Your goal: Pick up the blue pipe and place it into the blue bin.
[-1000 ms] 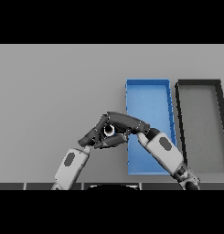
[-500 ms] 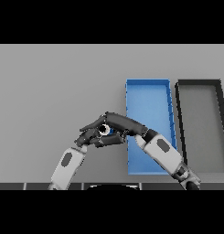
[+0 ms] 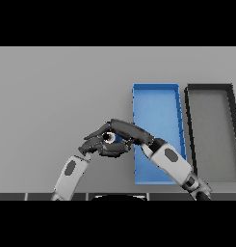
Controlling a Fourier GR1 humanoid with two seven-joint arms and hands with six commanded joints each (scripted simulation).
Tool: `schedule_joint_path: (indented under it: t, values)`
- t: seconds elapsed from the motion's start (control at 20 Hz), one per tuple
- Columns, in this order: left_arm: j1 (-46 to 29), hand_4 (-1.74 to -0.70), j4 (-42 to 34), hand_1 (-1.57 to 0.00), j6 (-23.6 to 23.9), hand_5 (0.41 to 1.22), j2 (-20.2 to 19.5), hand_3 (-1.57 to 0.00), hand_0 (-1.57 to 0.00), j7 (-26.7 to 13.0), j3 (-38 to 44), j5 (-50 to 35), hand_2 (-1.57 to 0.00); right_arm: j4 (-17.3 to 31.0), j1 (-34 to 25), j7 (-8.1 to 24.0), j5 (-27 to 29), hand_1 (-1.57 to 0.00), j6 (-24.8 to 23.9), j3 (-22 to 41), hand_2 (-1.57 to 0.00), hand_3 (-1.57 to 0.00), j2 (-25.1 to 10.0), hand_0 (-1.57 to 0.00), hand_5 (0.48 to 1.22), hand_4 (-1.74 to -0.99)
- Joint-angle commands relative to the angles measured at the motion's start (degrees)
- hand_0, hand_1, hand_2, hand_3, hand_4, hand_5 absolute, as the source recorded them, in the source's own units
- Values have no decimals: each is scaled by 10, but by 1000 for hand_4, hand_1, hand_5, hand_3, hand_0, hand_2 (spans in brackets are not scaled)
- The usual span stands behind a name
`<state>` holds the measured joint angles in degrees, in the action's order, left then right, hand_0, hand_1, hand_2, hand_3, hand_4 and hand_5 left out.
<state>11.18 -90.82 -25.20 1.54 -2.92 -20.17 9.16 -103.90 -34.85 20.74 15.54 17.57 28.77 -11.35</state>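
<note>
The blue pipe point(image 3: 110, 137) shows only as a pale ring end and a sliver of blue, just left of the blue bin point(image 3: 156, 96). My right hand point(image 3: 126, 130) reaches in from the lower right and its fingers curl over the pipe, hiding most of it. My left hand point(image 3: 96, 144) comes in from the lower left and lies right against the pipe's near side, with relaxed fingers stretched under the right hand. Both hands stand over the grey table point(image 3: 57, 96), right up against the bin's left wall, the right one reaching over its edge.
The blue bin is a long open tray running away from me, and my right forearm point(image 3: 170, 164) crosses its near end. A dark grey bin point(image 3: 209, 91) of the same shape stands right of it.
Both hands have shifted slightly left and a little nearer to me, still together around the pipe. The bins have not moved.
</note>
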Motion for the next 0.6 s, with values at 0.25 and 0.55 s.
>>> schedule_joint_path:
  t: [0.25,0.55]
  values:
    - [1,-928,0,-29,10,484,-1,-25,-32,-14,2,9,-28,-3,-7,11,76,-1571,-6,-23,-1571,-1570,9,-1571,1220,-1741]
    - [2,-907,8,-7,6,450,0,-6,-8,-13,-1,10,-7,-11,-110,86,209,-1571,-57,-95,-1571,-1571,-3,-1571,1221,-1741]
